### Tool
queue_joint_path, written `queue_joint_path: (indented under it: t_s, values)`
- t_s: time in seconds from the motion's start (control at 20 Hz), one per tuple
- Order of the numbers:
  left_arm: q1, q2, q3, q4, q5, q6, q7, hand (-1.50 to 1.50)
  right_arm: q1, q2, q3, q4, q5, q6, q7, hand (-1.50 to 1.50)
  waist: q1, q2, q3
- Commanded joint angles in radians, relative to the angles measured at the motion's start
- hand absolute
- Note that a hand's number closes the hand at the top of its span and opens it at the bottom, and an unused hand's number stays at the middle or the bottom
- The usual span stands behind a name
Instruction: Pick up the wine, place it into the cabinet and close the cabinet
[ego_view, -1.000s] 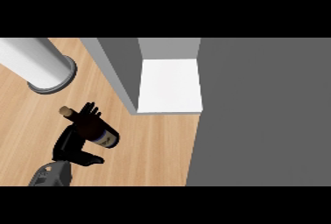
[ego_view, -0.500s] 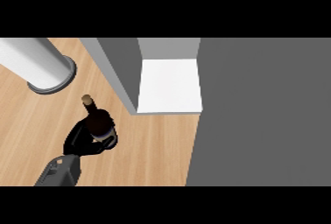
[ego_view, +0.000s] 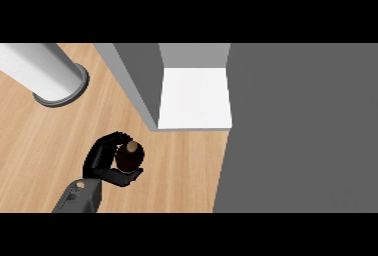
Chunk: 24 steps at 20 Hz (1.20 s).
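The wine bottle is dark with a tan cork top, and I look down on it almost end-on. My left hand is shut on it: fingers curl round its far side and the thumb wraps its near side. It stands over the wooden counter, just below and left of the cabinet. The cabinet's white inner shelf is open to view, and its grey door stands open along the shelf's right side. My right hand does not show.
A white cylinder on a grey round base stands at the upper left of the counter. A wide grey panel fills the right side of the view, past the counter's edge.
The left hand's fingers were spread over the tilted bottle; they have closed round it, and the bottle has turned upright and shifted slightly toward the cabinet.
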Motion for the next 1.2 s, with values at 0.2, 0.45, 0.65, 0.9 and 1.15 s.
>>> queue_joint_path:
  t_s: [0.2,0.45,0.65,0.9,1.15]
  values:
    - [0.062,-0.114,-0.028,-0.119,0.026,0.243,-0.054,1.5,0.056,0.001,0.014,-0.155,-0.043,-0.015,0.103,-1.5,0.0,-0.002,0.0]
    - [0.11,-0.116,-0.089,-0.325,0.037,0.282,-0.02,1.5,0.048,-0.002,-0.017,-0.116,-0.079,0.0,0.077,-1.5,0.007,-0.003,0.0]
    - [0.161,-0.116,-0.176,-0.468,0.071,0.271,0.065,1.5,-0.067,-0.016,-0.014,-0.103,-0.068,-0.048,0.159,-1.5,0.006,-0.005,-0.001]
    - [0.141,-0.116,-0.287,-0.651,0.168,0.327,0.261,1.5,0.069,0.004,-0.045,-0.057,-0.113,0.034,-0.003,-1.5,0.007,0.001,0.001]
    - [0.139,-0.117,-0.452,-0.892,0.215,0.544,0.469,1.5,0.078,-0.016,-0.095,-0.064,-0.15,0.055,-0.001,-1.5,0.006,-0.001,0.002]
